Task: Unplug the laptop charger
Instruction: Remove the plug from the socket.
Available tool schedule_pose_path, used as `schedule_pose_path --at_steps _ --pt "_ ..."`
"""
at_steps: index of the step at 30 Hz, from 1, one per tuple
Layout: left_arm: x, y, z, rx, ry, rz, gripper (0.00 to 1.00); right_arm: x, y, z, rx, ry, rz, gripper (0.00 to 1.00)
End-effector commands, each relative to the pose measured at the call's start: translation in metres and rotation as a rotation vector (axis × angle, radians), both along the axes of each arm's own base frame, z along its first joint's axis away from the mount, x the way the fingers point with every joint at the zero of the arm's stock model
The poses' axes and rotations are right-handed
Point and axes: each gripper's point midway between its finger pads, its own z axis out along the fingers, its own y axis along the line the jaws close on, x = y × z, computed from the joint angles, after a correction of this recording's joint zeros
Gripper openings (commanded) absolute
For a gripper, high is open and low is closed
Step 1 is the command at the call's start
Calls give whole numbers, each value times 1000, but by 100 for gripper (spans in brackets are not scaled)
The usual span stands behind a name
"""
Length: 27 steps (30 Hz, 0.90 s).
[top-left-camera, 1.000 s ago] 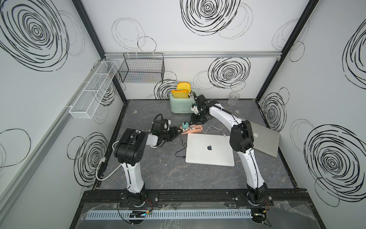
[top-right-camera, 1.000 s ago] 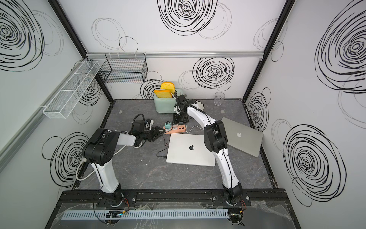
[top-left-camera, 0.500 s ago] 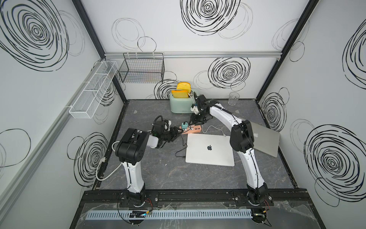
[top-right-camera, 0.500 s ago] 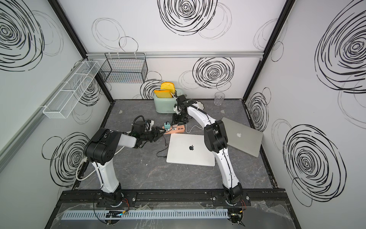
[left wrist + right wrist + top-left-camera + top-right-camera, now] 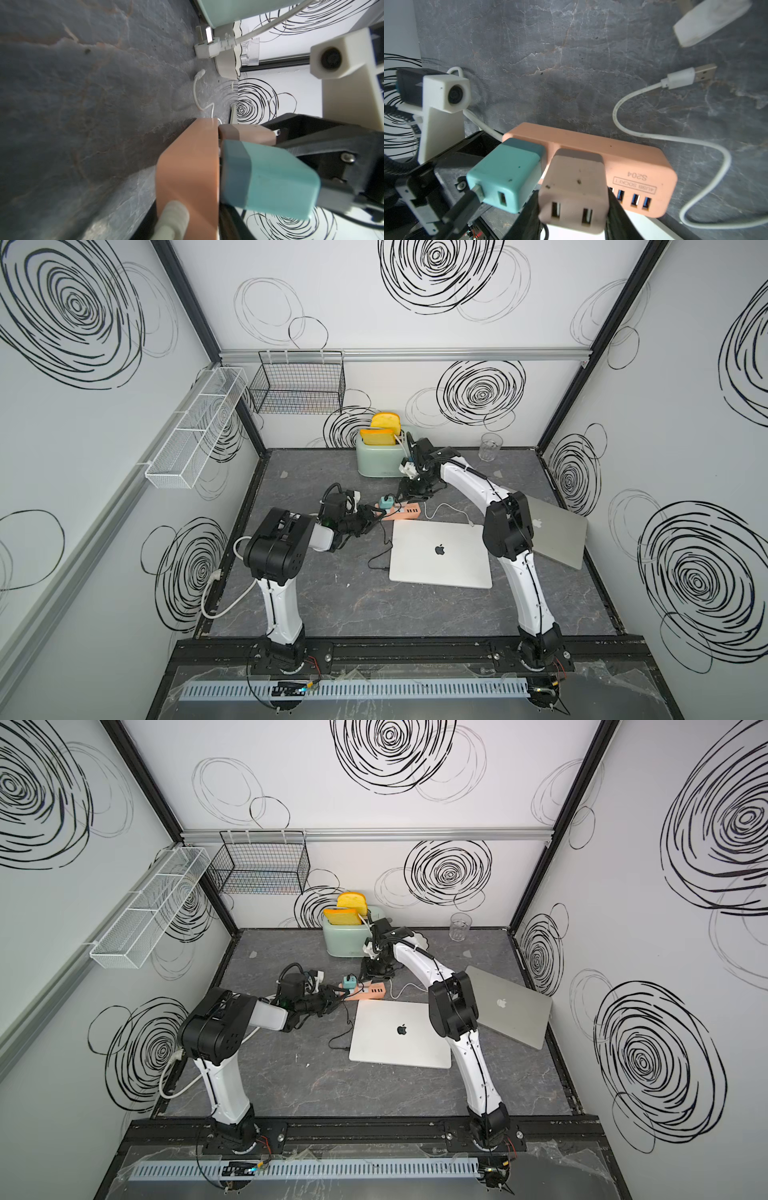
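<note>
Grey tabletop (image 5: 332,605) bears boxy teal charger (image 5: 506,176) seated in peach strip (image 5: 633,164).

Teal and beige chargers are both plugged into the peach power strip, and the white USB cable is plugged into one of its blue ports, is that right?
Not quite. The white USB cable is unplugged: the right wrist view shows its plug loose on the table, apart from the peach power strip. The teal charger and beige charger do sit in it.

arms (image 5: 530,593): white shells | joints (image 5: 276,549): black | left hand (image 5: 371,515): black
</note>
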Motion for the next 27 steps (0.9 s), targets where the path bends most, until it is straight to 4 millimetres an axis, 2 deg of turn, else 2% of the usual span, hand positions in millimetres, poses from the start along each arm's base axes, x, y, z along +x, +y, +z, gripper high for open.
schedule_pose_path --at_steps 1,4,8,15,19,21,22,27 --pt "-6 2 -25 44 54 13 30 -32 21 -3 68 117 63 9" --pt "-8 2 -28 46 65 11 22 -30 23 0 76 112 59 9" --pt "-12 4 -36 66 87 9 18 -24 24 6 86 103 47 9" --pt "-26 21 -67 153 199 41 7 -1 22 27 102 19 -14 9" --pt "-30 32 -83 221 239 69 5 5 21 37 110 -23 -28 8" --pt "-30 36 -86 246 243 82 5 6 24 43 138 -40 -35 8" --pt "-29 37 -88 252 246 85 0 7 24 46 154 -48 -46 8" --pt "-29 43 -96 255 267 102 0 10 17 50 178 -44 -76 8"
